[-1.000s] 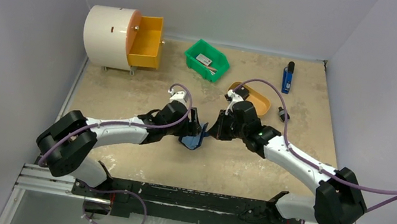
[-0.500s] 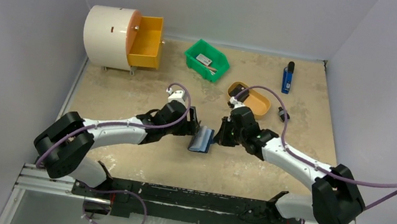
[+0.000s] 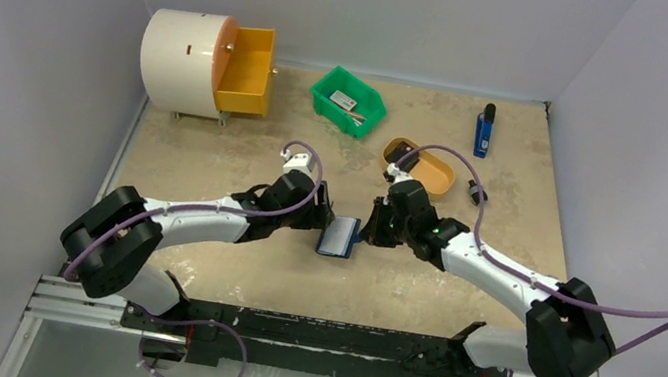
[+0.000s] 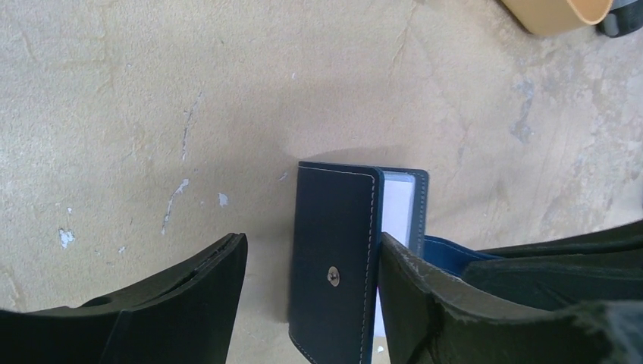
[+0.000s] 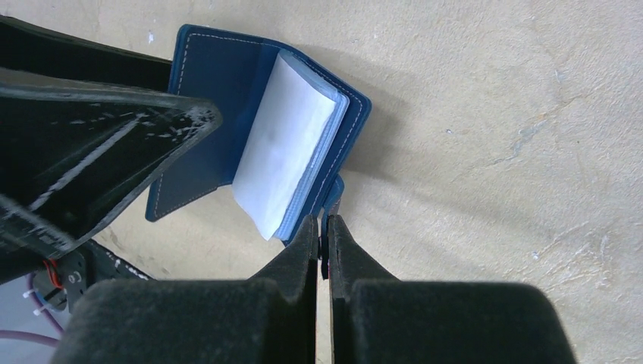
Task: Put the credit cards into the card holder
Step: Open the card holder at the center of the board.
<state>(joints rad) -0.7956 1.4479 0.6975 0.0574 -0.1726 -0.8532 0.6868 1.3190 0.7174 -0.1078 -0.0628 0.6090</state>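
Top external: the card holder (image 3: pixel 338 237) lies on the sandy worktop (image 3: pixel 215 144) near the middle, between the two arms. The left gripper (image 3: pixel 323 225) meets it from the left and the right gripper (image 3: pixel 362 234) from the right. Towards the far edge stand a white drum (image 3: pixel 182 46) with an open yellow drawer (image 3: pixel 247 71), a green bin (image 3: pixel 349 101), a tan bowl (image 3: pixel 422 166) and a blue-and-black tool (image 3: pixel 484 131), all well apart from the holder. Left wrist: the left gripper's jaws stand apart, astride the holder's navy cover, whose small metal stud (image 4: pixel 331 277) faces up. The right-hand finger (image 4: pixel 425 299) lies just beside the cover's stitched edge, while the left-hand finger (image 4: pixel 189 299) is clear of it, with bare worktop between. Pale leaves (image 4: pixel 398 205) show past the cover's edge. Right wrist: the holder lies open, a stack of white leaves (image 5: pixel 292 144) fanned up from its blue lining. The right gripper's jaws are pressed together, clamped on a thin blue edge of the holder beside the leaves. A black finger of the left gripper fills the left of this view, over the holder's other flap.
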